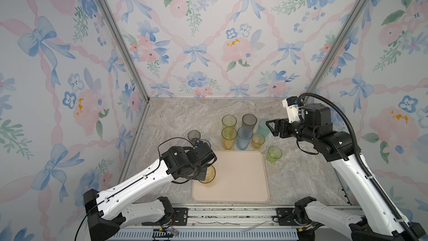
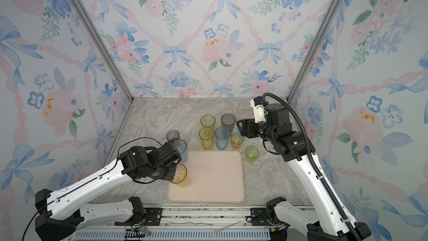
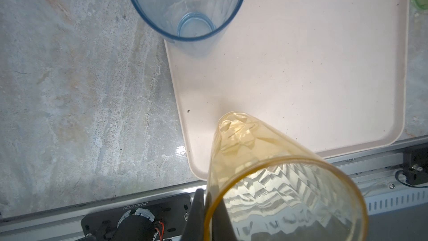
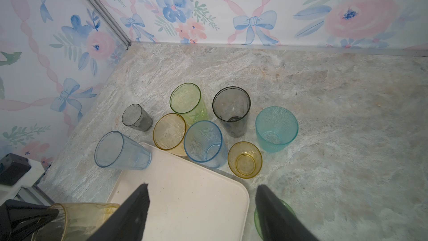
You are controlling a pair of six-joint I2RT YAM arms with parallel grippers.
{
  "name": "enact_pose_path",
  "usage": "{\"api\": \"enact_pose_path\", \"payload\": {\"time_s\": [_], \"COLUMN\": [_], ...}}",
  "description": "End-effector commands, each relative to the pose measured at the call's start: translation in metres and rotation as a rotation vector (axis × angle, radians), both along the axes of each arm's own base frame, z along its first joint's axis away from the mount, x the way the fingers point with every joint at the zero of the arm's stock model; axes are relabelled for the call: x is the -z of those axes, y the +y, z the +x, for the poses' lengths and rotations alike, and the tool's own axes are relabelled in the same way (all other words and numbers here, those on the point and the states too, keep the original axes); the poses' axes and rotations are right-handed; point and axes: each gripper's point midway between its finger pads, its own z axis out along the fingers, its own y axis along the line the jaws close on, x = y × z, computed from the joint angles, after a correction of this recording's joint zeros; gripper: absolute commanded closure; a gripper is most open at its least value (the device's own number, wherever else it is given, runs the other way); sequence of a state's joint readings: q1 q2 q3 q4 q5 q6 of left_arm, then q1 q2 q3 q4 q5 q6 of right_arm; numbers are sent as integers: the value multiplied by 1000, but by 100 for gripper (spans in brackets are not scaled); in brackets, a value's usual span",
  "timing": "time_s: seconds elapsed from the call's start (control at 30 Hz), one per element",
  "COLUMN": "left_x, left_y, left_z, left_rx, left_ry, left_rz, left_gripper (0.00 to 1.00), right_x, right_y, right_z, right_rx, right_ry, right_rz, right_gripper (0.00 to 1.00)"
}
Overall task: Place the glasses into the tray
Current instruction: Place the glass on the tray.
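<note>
Staged robot-lab booth
Floral wallpaper panels [image 1: 208,42] on aluminium posts [image 1: 118,38] enclose the marble-look tabletop [image 1: 185,117]; left arm [image 1: 139,179] and right arm [image 1: 356,181] mount on a slotted rail [image 1: 231,214] at its near edge.

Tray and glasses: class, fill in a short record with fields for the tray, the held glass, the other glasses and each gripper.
tray: cream, flat on the countertop
held glass: amber tumbler, tilted, base low over the tray's left side; contact unclear
other glasses: nine, upright; eight on the countertop, off the tray, one blue glass on the tray's far left corner
left gripper: shut on the amber tumbler's rim
right gripper: open, empty, raised near the other glasses
</note>
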State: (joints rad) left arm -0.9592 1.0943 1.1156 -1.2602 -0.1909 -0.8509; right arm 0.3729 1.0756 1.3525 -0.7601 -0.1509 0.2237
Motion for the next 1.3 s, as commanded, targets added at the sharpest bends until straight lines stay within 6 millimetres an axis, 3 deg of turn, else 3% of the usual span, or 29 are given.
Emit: {"api": "enact_pose_path", "payload": {"time_s": [0.0, 0.2, 0.63, 0.93, 1.27], "left_x": [1, 0, 11, 26, 33], "left_y": [14, 26, 29, 18, 19], "left_z": [-1, 6, 23, 36, 42], "left_rx": [-63, -114, -98, -70, -64], "left_ry": [-5, -39, 8, 40, 68], "left_rz": [-5, -1, 50, 7, 30], "left_gripper": [100, 100, 100, 100, 100], "right_x": [9, 14, 16, 20, 25], "right_y": [0, 2, 0, 2, -1], "right_z": [-1, -1, -2, 3, 7], "right_rx": [-13, -16, -11, -11, -6], "right_ry": [20, 31, 33, 39, 50], "right_rz": [-5, 7, -1, -8, -18], "right_gripper": [25, 25, 25, 25, 25]}}
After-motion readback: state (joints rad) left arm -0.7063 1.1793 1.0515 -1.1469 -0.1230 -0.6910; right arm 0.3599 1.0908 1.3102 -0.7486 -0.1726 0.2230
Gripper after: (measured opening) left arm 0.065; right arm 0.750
